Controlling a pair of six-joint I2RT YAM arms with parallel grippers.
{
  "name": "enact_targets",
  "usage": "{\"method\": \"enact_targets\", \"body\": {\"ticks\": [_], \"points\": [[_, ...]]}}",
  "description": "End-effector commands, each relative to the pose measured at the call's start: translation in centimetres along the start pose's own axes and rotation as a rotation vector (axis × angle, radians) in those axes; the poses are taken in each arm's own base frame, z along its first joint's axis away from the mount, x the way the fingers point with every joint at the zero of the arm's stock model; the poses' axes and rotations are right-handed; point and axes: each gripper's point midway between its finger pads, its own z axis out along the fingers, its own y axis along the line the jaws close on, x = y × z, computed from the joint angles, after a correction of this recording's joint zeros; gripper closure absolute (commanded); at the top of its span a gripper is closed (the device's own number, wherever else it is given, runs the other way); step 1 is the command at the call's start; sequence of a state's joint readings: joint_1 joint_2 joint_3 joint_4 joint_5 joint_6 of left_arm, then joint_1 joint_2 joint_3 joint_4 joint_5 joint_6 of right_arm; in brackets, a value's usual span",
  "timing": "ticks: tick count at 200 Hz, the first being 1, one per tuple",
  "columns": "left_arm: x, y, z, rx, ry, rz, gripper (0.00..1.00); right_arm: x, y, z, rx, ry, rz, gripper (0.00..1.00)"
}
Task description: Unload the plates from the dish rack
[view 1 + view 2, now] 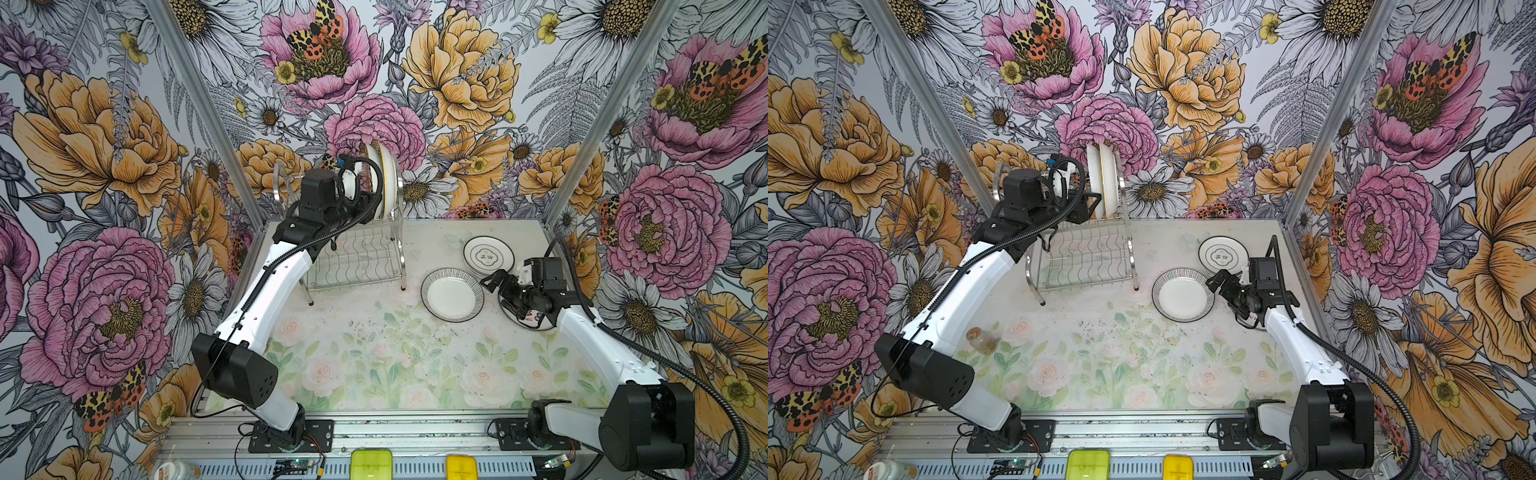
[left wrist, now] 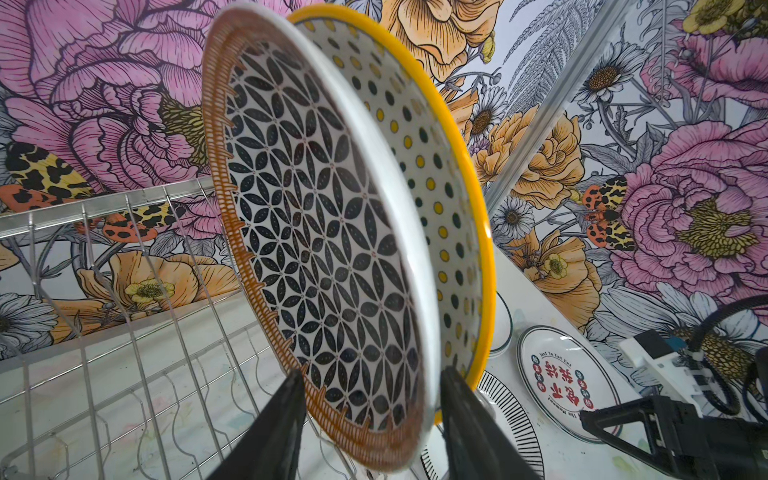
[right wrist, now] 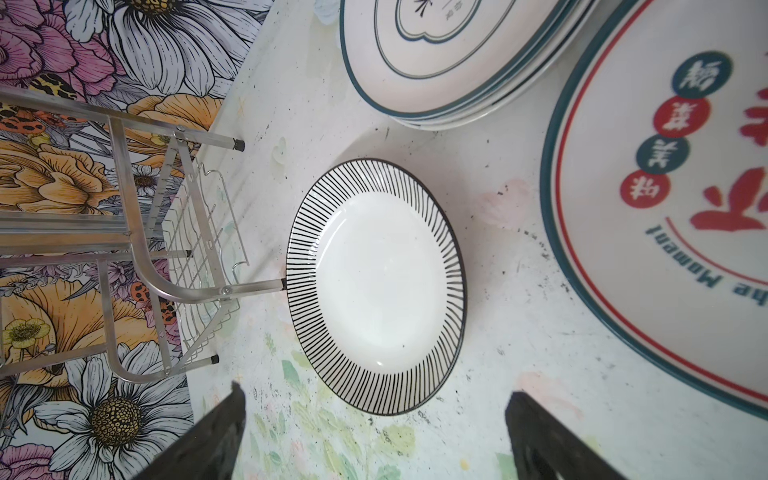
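The dish rack (image 1: 357, 257) (image 1: 1084, 257) stands at the back of the table. Two plates stand upright at the right end of its upper tier, edge-on in both top views (image 1: 384, 183) (image 1: 1106, 183). The left wrist view shows a black petal-patterned plate with an orange rim (image 2: 324, 232) and behind it a yellow-rimmed dotted plate (image 2: 440, 174). My left gripper (image 2: 370, 399) (image 1: 1096, 203) is open, its jaws straddling the petal plate's lower rim, close to both faces. My right gripper (image 3: 376, 390) (image 1: 500, 295) hangs wide open and empty above the table beside a striped plate (image 3: 382, 282) (image 1: 452, 295).
A stack of dark-rimmed plates (image 1: 488, 254) (image 3: 436, 54) lies at the back right. A red-character plate (image 3: 665, 208) (image 2: 561, 382) lies under the right arm. A small jar (image 1: 981, 340) lies by the left arm. Yellow boxes (image 1: 371, 463) sit on the front rail.
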State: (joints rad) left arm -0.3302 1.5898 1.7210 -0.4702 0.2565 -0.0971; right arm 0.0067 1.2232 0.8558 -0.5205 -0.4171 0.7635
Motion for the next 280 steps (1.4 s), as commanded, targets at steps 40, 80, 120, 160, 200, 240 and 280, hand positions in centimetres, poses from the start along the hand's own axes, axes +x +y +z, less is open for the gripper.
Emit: {"method": "enact_targets", "body": {"ticks": [40, 80, 120, 160, 200, 240, 280], "points": [[-0.7, -0.4, 0.7, 0.042, -0.012, 0.043, 0.55, -0.7, 0.9, -0.5, -0.023, -0.014, -0.028, 0.01], [-0.6, -0.7, 1.2, 0.059, -0.008, 0.069, 0.63, -0.8, 1.0, -0.7, -0.028, -0.017, -0.032, 0.01], [-0.4, -0.9, 1.5, 0.079, -0.002, 0.088, 0.70, -0.9, 1.1, -0.8, -0.031, -0.020, -0.035, 0.01], [-0.2, -0.8, 2.0, 0.081, 0.005, 0.097, 0.79, -1.1, 1.4, -0.9, -0.037, -0.024, -0.035, 0.01], [0.1, -0.6, 2.1, 0.084, 0.012, 0.101, 0.81, -1.1, 1.7, -1.2, -0.048, -0.030, -0.036, 0.01], [-0.1, -0.2, 1.9, 0.073, 0.007, 0.097, 1.00, -1.1, 1.9, -1.3, -0.056, -0.026, -0.036, 0.01], [0.0, 0.1, 2.0, 0.067, 0.010, 0.093, 1.00, -1.3, 2.1, -1.4, -0.058, -0.032, -0.041, 0.01]]}}
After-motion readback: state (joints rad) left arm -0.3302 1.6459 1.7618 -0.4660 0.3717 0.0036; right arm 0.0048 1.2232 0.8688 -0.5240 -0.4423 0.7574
